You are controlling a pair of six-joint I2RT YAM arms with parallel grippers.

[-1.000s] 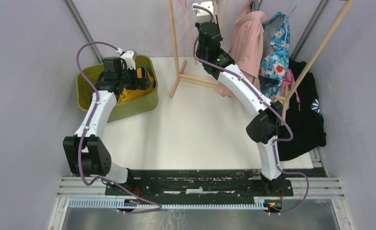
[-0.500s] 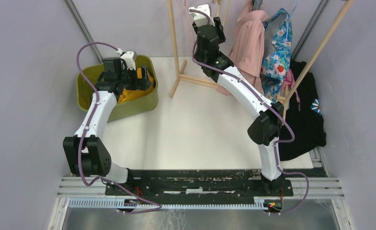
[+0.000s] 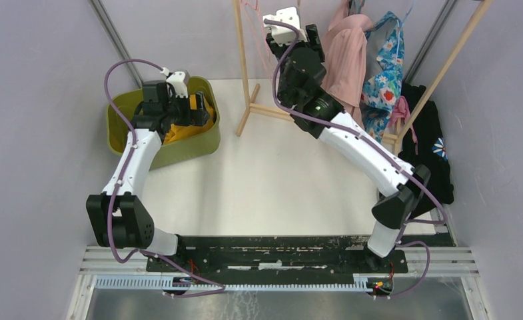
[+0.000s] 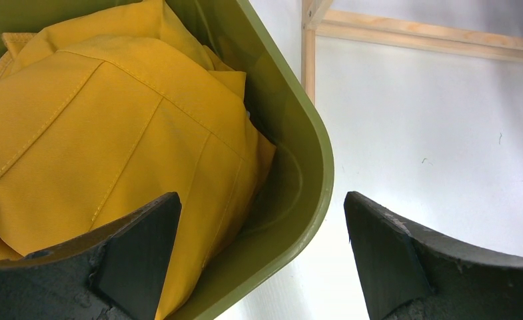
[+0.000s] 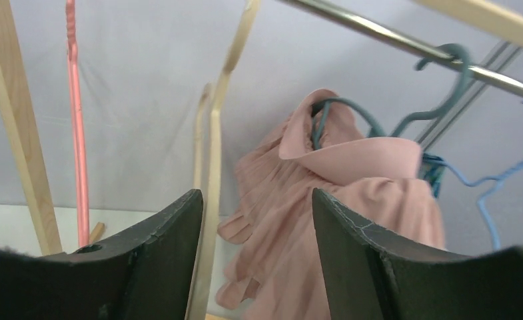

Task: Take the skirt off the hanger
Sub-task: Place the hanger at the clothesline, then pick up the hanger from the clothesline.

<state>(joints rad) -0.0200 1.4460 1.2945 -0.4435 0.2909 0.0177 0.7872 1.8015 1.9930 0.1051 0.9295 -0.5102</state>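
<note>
A pink pleated skirt (image 3: 345, 57) hangs on a teal hanger (image 5: 438, 73) from the metal rail (image 5: 392, 40) at the back. In the right wrist view the skirt (image 5: 352, 200) fills the space just beyond my fingers. My right gripper (image 5: 257, 197) is raised beside the skirt's left side, open, with the arm of a wooden hanger between its jaws; in the top view the right gripper (image 3: 312, 37) is close to the fabric. My left gripper (image 4: 262, 200) hangs open over the rim of the olive bin (image 4: 312, 147), holding nothing.
A yellow garment (image 4: 92, 113) lies in the bin (image 3: 122, 110). A wooden rack post (image 3: 242, 60), a pink hanger (image 5: 77, 133) and a wooden hanger (image 5: 215, 133) stand left of the skirt. A blue floral garment (image 3: 385, 73) and a black one (image 3: 425, 160) hang to its right.
My right gripper has opened and turned toward the pink skirt, while that arm's elbow swung out to the right. The left arm has not moved.
</note>
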